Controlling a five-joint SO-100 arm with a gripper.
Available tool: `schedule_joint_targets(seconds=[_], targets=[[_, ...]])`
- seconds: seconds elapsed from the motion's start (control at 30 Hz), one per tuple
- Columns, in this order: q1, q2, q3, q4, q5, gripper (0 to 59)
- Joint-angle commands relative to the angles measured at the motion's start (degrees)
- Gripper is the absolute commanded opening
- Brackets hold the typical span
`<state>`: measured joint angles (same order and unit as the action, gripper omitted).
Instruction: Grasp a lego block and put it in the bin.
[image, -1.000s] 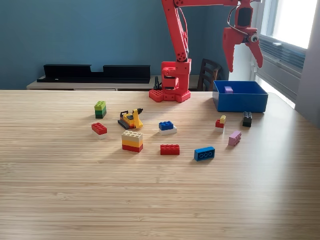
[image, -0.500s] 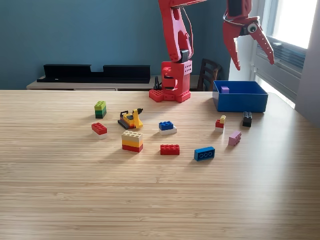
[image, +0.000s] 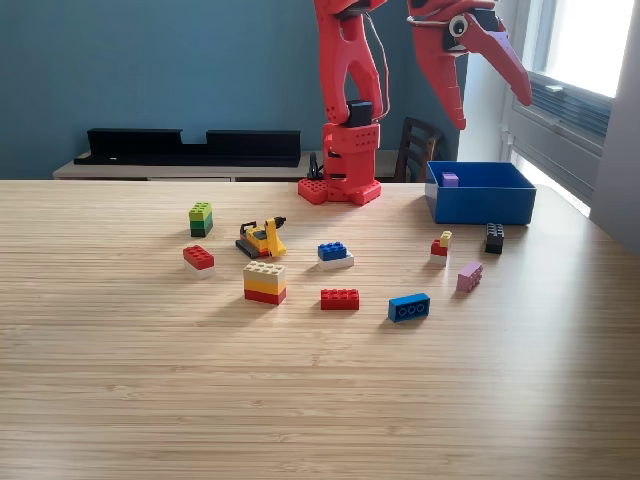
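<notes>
The red gripper (image: 492, 108) looks like matt plastic, slightly ribbed like 3D print, jaws spread apart. Right below it the bin (image: 480, 205) is smooth blue plastic with a slight sheen. Further down and off to the exterior view's left, the table (image: 300, 400) is pale wood with fine straight grain, satin finish. Lego blocks (image: 340, 298) there are glossy plastic.

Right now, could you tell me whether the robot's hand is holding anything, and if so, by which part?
Nothing is held. The hand hangs open and empty in the air above the table, while a purple block lies in the blue bin.
</notes>
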<state>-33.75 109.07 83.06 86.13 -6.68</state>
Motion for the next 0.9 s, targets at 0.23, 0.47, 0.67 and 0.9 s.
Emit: schedule_joint_targets(seconds=[0.23,0.47,0.67,0.9], targets=[[1.8,3.0,-1.5,-4.1,-1.5,36.1],[1.5,3.0,-0.7,-5.3,-2.4,36.0],[1.6,3.0,-0.1,-6.2,-2.8,35.9],[4.2,3.0,2.6,-10.3,-2.7,35.6]])
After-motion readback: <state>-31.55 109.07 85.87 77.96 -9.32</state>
